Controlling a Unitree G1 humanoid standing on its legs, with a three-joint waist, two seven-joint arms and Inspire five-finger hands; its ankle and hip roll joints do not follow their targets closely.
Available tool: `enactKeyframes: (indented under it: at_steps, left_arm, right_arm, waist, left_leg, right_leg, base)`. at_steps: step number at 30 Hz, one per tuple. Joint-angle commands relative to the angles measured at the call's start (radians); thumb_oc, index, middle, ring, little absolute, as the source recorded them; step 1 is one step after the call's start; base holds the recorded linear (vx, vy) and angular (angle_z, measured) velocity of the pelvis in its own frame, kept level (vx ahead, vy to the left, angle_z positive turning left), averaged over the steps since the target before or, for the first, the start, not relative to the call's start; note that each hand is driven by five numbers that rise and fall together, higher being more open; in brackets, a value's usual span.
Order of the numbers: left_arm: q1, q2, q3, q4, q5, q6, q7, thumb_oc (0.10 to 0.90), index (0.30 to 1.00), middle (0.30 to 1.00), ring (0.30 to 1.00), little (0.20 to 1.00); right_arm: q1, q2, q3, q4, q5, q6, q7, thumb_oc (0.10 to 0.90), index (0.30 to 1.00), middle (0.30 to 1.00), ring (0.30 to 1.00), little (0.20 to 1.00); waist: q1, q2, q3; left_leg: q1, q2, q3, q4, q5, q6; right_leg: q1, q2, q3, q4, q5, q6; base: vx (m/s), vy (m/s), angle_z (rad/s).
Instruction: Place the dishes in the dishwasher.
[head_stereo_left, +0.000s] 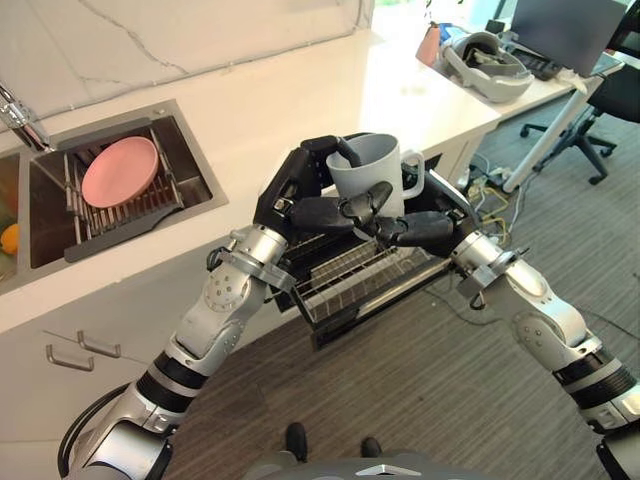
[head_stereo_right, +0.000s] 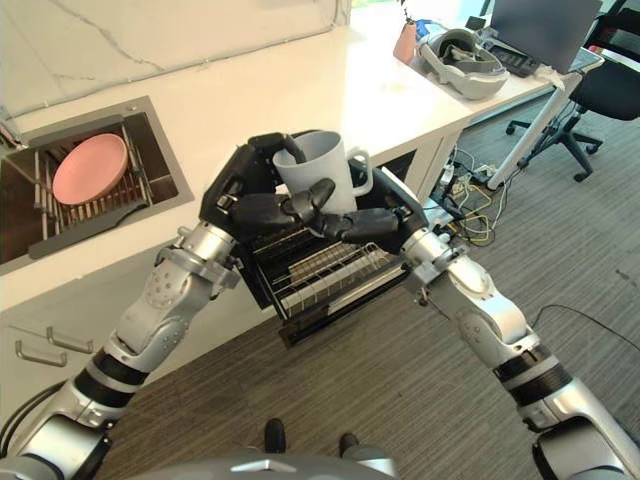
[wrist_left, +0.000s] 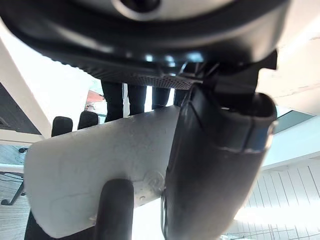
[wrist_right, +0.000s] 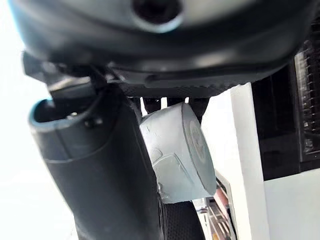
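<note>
I see the pale grey mug upright above the pulled-out dishwasher rack, handle at 3 o'clock. Left hand curls round it from 9 o'clock, with one fingertip hooked over the rim. Right hand is still open, just starting to close round the base from 4 o'clock, and its fingers cross the mug's front (both wrist views confirm contact). The hands hide the mug's lower half. Pink plate leans in the sink rack at 10 o'clock, well apart. The rack's rear is cut off under the counter.
</note>
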Motion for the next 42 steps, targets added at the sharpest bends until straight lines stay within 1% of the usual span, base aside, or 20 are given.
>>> enactKeyframes:
  at_steps: [1,2,3,5,6,7,8,10,11,15,20,22,24,25,27,34,42]
  left_arm:
    - [-0.173,-0.122,-0.270,-0.148,0.049,-0.078,-0.234,0.400,0.300,0.300,0.300,0.300]
    - [-0.173,-0.121,-0.271,-0.148,0.049,-0.078,-0.233,0.400,0.300,0.300,0.300,0.300]
    - [-0.172,-0.126,-0.261,-0.143,0.068,-0.078,-0.219,0.400,0.300,0.300,0.300,0.300]
    - [-0.167,-0.126,-0.247,-0.140,0.082,-0.076,-0.207,0.400,0.300,0.300,0.300,0.300]
    - [-0.167,-0.125,-0.248,-0.140,0.083,-0.076,-0.206,0.400,0.300,0.300,0.300,0.300]
    - [-0.166,-0.125,-0.243,-0.138,0.100,-0.077,-0.193,0.400,0.300,0.300,0.300,0.300]
    - [-0.162,-0.127,-0.240,-0.136,0.104,-0.074,-0.191,0.800,0.900,0.900,0.900,0.900]
    - [-0.144,-0.133,-0.224,-0.129,0.126,-0.069,-0.171,0.800,0.900,0.900,0.900,0.900]
    - [-0.144,-0.133,-0.224,-0.129,0.126,-0.068,-0.171,0.800,0.900,0.900,0.900,0.900]
    - [-0.102,-0.128,-0.191,-0.135,0.150,-0.069,-0.141,0.800,0.900,0.900,0.900,0.900]
    - [-0.019,-0.093,-0.130,-0.161,0.168,-0.071,-0.112,0.800,0.900,0.900,0.900,0.900]
    - [0.001,-0.089,-0.119,-0.165,0.160,-0.069,-0.111,0.800,0.900,0.900,0.900,0.900]
    - [0.073,-0.071,-0.074,-0.178,0.151,-0.065,-0.108,0.800,0.900,0.900,0.900,0.900]
    - [0.073,-0.071,-0.074,-0.178,0.151,-0.065,-0.108,0.800,0.900,0.900,0.900,0.900]
    - [0.121,-0.059,-0.049,-0.178,0.138,-0.057,-0.110,0.800,0.900,0.900,0.900,0.900]
    - [0.192,-0.032,0.003,-0.183,0.128,-0.048,-0.113,0.800,0.900,0.900,0.900,0.900]
    - [0.253,-0.010,0.069,-0.170,0.136,-0.047,-0.106,0.800,0.900,0.900,0.900,0.900]
  right_arm:
    - [-0.241,0.133,-0.055,-0.066,-0.007,-0.115,-0.031,0.400,0.300,0.300,0.300,0.300]
    - [-0.239,0.134,-0.056,-0.067,-0.009,-0.114,-0.033,0.400,0.300,0.300,0.300,0.300]
    - [-0.218,0.189,-0.092,-0.059,-0.030,-0.137,-0.070,0.400,0.300,0.300,0.300,0.300]
    - [-0.191,0.238,-0.128,-0.060,-0.057,-0.151,-0.109,0.400,0.300,0.300,0.300,0.300]
    - [-0.189,0.239,-0.128,-0.062,-0.059,-0.150,-0.110,0.400,0.300,0.300,0.300,0.300]
    - [-0.168,0.268,-0.156,-0.071,-0.076,-0.168,-0.136,0.400,0.300,0.300,0.300,0.300]
    - [-0.153,0.295,-0.169,-0.074,-0.086,-0.173,-0.149,0.400,0.300,0.300,0.300,0.300]
    - [-0.110,0.361,-0.200,-0.090,-0.114,-0.193,-0.189,0.400,0.300,0.300,0.300,0.300]
    - [-0.109,0.362,-0.201,-0.091,-0.115,-0.192,-0.190,0.400,0.300,0.300,0.300,0.300]
    - [-0.065,0.402,-0.248,-0.116,-0.157,-0.224,-0.252,0.400,0.300,0.300,0.300,0.300]
    - [-0.014,0.441,-0.313,-0.140,-0.145,-0.261,-0.315,0.400,0.300,0.300,0.300,0.300]
    - [-0.010,0.442,-0.324,-0.141,-0.147,-0.267,-0.325,0.400,0.300,0.300,0.300,0.300]
    - [0.000,0.437,-0.370,-0.133,-0.149,-0.287,-0.367,0.400,0.300,0.300,0.300,0.300]
    - [0.000,0.437,-0.370,-0.133,-0.149,-0.287,-0.367,0.400,0.300,0.300,0.300,0.300]
    - [0.001,0.436,-0.391,-0.125,-0.129,-0.296,-0.376,0.400,0.300,0.300,0.300,0.300]
    - [-0.004,0.414,-0.446,-0.113,-0.135,-0.316,-0.412,0.400,0.300,0.300,0.300,0.300]
    - [-0.012,0.366,-0.523,-0.079,-0.202,-0.332,-0.475,0.400,0.300,0.300,0.300,0.300]
  waist:
    - [0.012,-0.008,-0.117]
    - [0.013,-0.009,-0.117]
    - [0.010,-0.003,-0.116]
    - [0.008,0.002,-0.116]
    - [0.008,0.002,-0.117]
    - [0.005,0.006,-0.117]
    - [0.005,0.007,-0.117]
    - [0.005,0.014,-0.115]
    - [0.005,0.013,-0.116]
    - [0.007,0.017,-0.112]
    - [0.015,0.019,-0.108]
    - [0.017,0.019,-0.108]
    - [0.029,0.019,-0.107]
    - [0.029,0.019,-0.107]
    - [0.039,0.018,-0.105]
    - [0.055,0.015,-0.103]
    - [0.070,0.011,-0.102]
  left_leg:
    - [0.040,0.027,0.001,0.003,-0.067,-0.085]
    - [0.040,0.027,0.001,0.003,-0.067,-0.085]
    - [0.033,0.027,0.002,0.003,-0.056,-0.082]
    - [0.034,0.026,0.002,0.003,-0.058,-0.081]
    - [0.034,0.026,0.002,0.003,-0.058,-0.081]
    - [0.034,0.025,0.002,0.003,-0.059,-0.080]
    - [0.035,0.025,0.002,0.003,-0.060,-0.079]
    - [0.036,0.023,-0.001,0.003,-0.062,-0.077]
    - [0.036,0.023,-0.001,0.003,-0.062,-0.077]
    - [0.036,0.022,-0.002,0.003,-0.064,-0.075]
    - [0.038,0.021,-0.004,0.003,-0.066,-0.074]
    - [0.038,0.021,-0.005,0.003,-0.066,-0.074]
    - [0.038,0.019,-0.011,0.003,-0.066,-0.076]
    - [0.038,0.019,-0.011,0.003,-0.066,-0.076]
    - [0.036,0.018,-0.017,0.003,-0.063,-0.076]
    - [0.031,0.014,-0.029,0.003,-0.060,-0.077]
    - [0.026,0.010,-0.042,0.003,-0.058,-0.078]
  right_leg:
    - [-0.034,-0.002,-0.033,0.013,-0.004,0.051]
    - [-0.033,-0.002,-0.033,0.013,-0.004,0.051]
    - [-0.040,-0.001,-0.028,0.013,0.007,0.049]
    - [-0.040,-0.002,-0.029,0.013,0.006,0.049]
    - [-0.040,-0.003,-0.030,0.013,0.006,0.049]
    - [-0.040,-0.003,-0.031,0.013,0.005,0.049]
    - [-0.039,-0.004,-0.031,0.013,0.005,0.049]
    - [-0.038,-0.006,-0.033,0.013,0.003,0.048]
    - [-0.038,-0.006,-0.033,0.013,0.003,0.048]
    - [-0.037,-0.007,-0.037,0.013,0.003,0.047]
    - [-0.033,-0.010,-0.045,0.013,-0.001,0.046]
    - [-0.031,-0.010,-0.048,0.013,-0.002,0.046]
    - [-0.027,-0.010,-0.059,0.013,-0.005,0.046]
    - [-0.027,-0.010,-0.059,0.013,-0.005,0.046]
    - [-0.026,-0.010,-0.067,0.013,-0.007,0.047]
    - [-0.023,-0.011,-0.078,0.013,-0.009,0.047]
    - [-0.019,-0.014,-0.095,0.013,-0.013,0.049]
  base:
    - [0.05,0.012,0.01]
    - [0.00,0.000,0.00]
    - [0.00,0.000,0.00]
    - [0.00,0.000,0.00]
    - [0.00,0.000,0.00]
    - [0.00,0.000,0.00]
    - [0.00,0.000,0.00]
    - [0.00,0.000,0.00]
    - [0.00,0.000,0.00]
    - [0.00,0.000,0.00]
    - [0.00,0.000,0.00]
    - [0.01,-0.003,0.02]
    - [0.03,-0.015,0.05]
    - [0.02,-0.016,0.07]
    - [0.01,-0.012,0.12]
    - [0.01,-0.008,0.11]
    - [0.00,0.000,0.05]
